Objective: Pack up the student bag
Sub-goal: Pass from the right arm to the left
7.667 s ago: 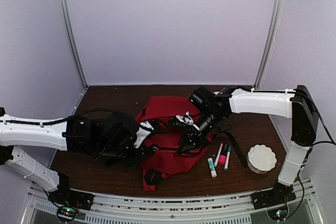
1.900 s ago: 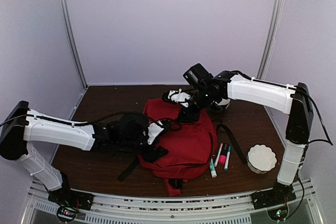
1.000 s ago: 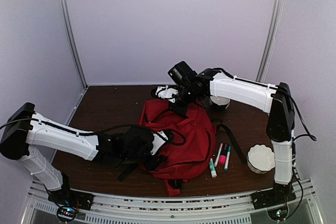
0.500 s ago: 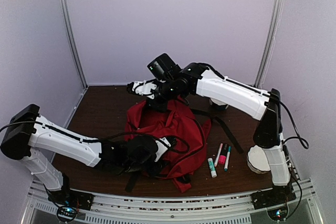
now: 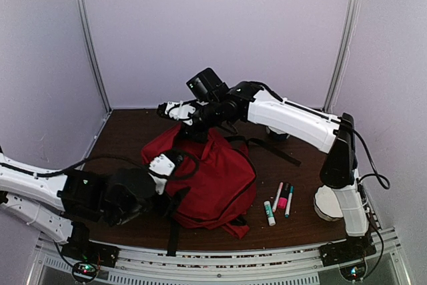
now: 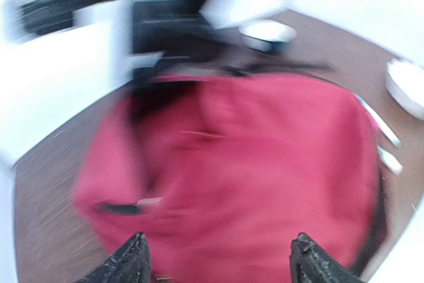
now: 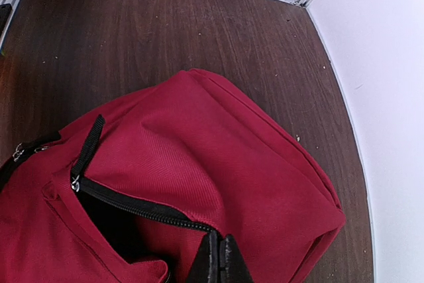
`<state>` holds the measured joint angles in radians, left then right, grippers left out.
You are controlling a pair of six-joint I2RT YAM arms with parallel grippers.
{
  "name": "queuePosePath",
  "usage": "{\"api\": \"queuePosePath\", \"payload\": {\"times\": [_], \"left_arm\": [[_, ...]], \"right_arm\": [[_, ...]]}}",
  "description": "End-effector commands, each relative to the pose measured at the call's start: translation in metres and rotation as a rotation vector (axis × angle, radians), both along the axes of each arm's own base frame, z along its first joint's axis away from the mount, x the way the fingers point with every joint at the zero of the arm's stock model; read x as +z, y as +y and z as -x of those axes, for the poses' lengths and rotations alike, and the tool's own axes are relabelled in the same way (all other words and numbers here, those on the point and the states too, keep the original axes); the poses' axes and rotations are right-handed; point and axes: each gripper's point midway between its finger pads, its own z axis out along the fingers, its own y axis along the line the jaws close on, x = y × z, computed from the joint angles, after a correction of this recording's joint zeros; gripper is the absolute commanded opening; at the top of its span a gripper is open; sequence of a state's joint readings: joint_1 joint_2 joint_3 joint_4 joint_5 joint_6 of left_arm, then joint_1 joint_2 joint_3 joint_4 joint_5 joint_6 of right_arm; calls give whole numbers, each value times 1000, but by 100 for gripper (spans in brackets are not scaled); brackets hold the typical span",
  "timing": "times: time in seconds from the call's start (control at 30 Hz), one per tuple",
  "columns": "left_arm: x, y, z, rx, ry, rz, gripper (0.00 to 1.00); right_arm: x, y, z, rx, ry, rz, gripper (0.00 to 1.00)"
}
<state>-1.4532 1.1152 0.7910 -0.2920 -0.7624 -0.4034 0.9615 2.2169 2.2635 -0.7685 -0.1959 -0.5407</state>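
I log student bag mid-table; markers just right of it; bowl further right; second bowl behind bag.

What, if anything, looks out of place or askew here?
Nothing damaged or spilled. The student bag sags lopsided, hoisted by its top edge in the shut right gripper, one black strap trailing across the table. The left wrist view is blurred.
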Motion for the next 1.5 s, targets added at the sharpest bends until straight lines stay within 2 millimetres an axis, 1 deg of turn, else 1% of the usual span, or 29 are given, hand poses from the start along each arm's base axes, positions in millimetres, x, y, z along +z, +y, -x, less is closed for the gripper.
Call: {"api": "queuePosePath", "payload": {"times": [0.0,0.07,0.13,0.17,0.23,0.3,0.4,0.57,0.67,0.83,1.0,1.13,1.2,1.27,1.33,1.37,1.4,1.47], "left_arm": [[-3,79,-46,300,-8,24,76],[5,88,-57,313,-1,81,77],[13,91,-66,306,-5,118,78],[20,90,-71,299,-15,135,78],[25,85,-80,291,-29,139,80],[27,78,-90,273,-23,179,81],[24,67,-105,233,-26,215,81],[16,46,-124,170,-57,92,80],[9,45,-140,192,-60,34,80],[6,47,-156,222,-86,-8,78],[0,56,-175,249,-91,13,73],[6,54,-191,212,-115,41,67],[9,47,-198,176,-113,33,64],[7,37,-205,138,-102,-1,60],[4,28,-211,108,-90,-42,57],[6,24,-213,92,-89,-54,55],[4,21,-215,81,-83,-69,53],[3,17,-216,60,-69,-89,50]], "right_arm": [[12,10,-1,15,34,-90,0],[12,11,0,16,45,-100,0],[12,13,0,13,54,-107,0],[12,13,1,12,57,-110,0],[10,14,1,10,73,-115,0],[6,16,3,15,93,-119,0],[3,18,3,12,110,-122,0],[3,17,3,5,122,-130,0],[5,16,2,1,122,-132,0],[3,16,2,1,133,-133,0],[3,15,3,-1,159,-144,0],[0,12,2,6,196,-156,0],[0,10,2,8,208,-162,0],[0,7,0,8,224,-170,4],[2,1,-4,2,248,-182,15],[7,-3,-4,9,261,-193,21],[12,-9,-3,18,275,-199,25],[26,-25,3,46,291,-221,29]]}}
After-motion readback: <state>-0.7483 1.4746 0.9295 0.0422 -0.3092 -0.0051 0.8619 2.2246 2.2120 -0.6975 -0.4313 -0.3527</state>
